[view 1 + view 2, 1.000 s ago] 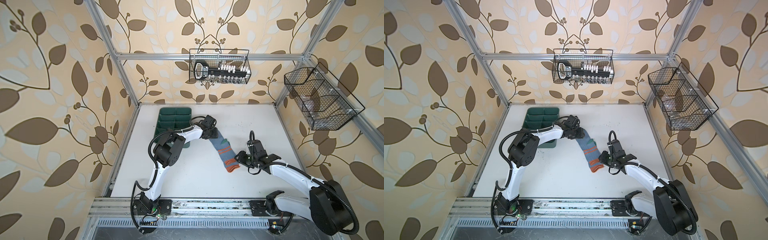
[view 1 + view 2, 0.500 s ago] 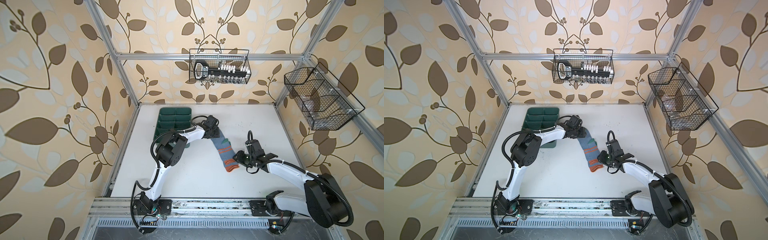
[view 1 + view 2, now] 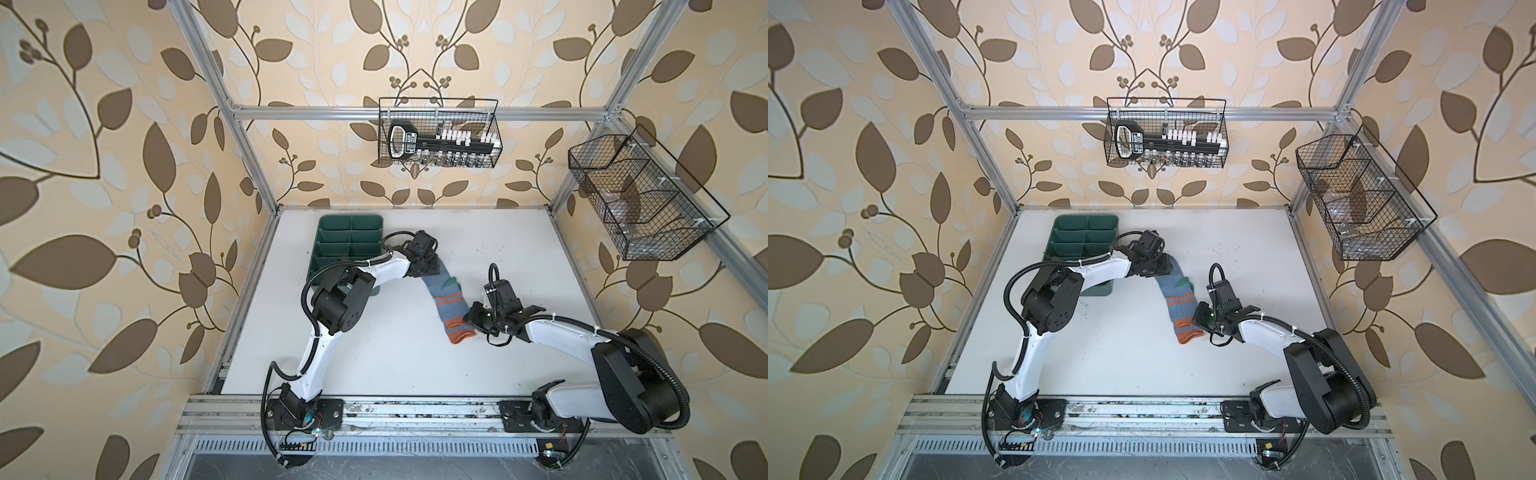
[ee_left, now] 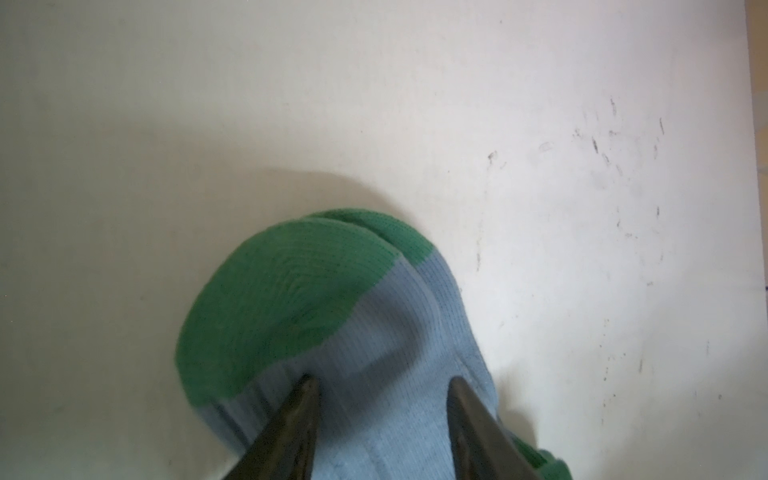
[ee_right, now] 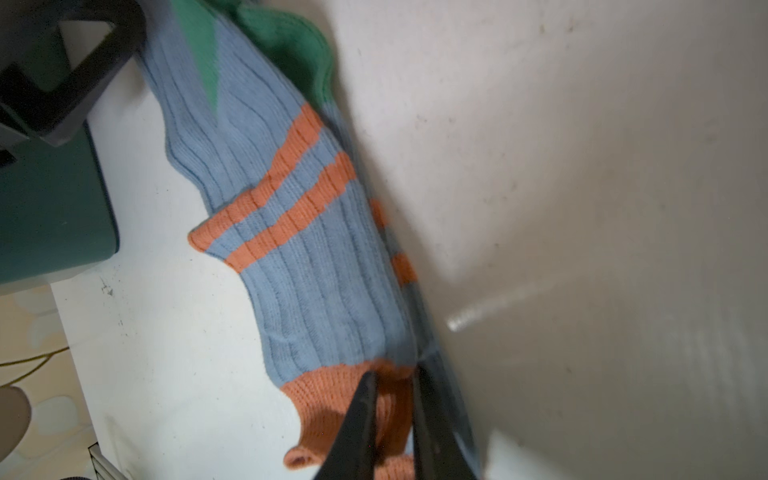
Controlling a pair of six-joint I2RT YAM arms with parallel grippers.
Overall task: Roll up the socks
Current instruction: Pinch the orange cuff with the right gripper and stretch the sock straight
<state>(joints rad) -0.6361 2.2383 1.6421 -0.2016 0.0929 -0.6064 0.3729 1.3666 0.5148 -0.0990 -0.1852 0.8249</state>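
Bare white table (image 3: 395, 365) in front of the socks (image 3: 451, 305), green tray (image 3: 349, 245) blocking the far-left corner, open tabletop along the right side

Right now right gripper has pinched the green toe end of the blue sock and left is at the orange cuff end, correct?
No, the ends are swapped. The right wrist view shows the right gripper pinched on the orange cuff of the blue sock. The left wrist view shows the left gripper at the green toe end.
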